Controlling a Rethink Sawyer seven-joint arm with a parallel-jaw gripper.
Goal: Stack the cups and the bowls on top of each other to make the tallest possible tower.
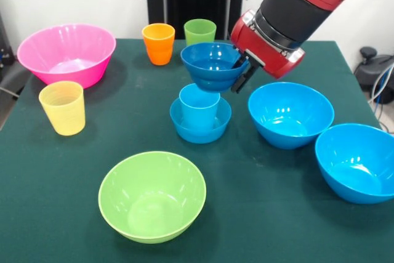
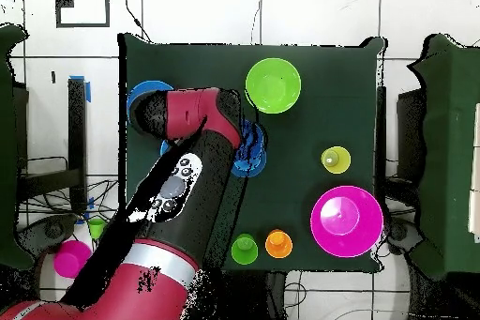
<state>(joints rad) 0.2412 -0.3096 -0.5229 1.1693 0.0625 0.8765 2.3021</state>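
1. Front view: my fingers (image 1: 244, 69) are clamped on the rim of a dark blue bowl (image 1: 212, 64), one black finger outside its wall.
2. I hold that bowl in the air, tilted, right above the light blue cup (image 1: 199, 108).
3. That cup stands upright inside a smaller blue bowl (image 1: 201, 126) on the green table (image 1: 74, 170).
4. Two large bright blue bowls (image 1: 290, 114) sit beside me, apart from the stack.
5. Farther out: orange cup (image 1: 159, 44), green cup (image 1: 200, 31), yellow cup (image 1: 62, 108), pink bowl (image 1: 66, 53), lime bowl (image 1: 152, 195).
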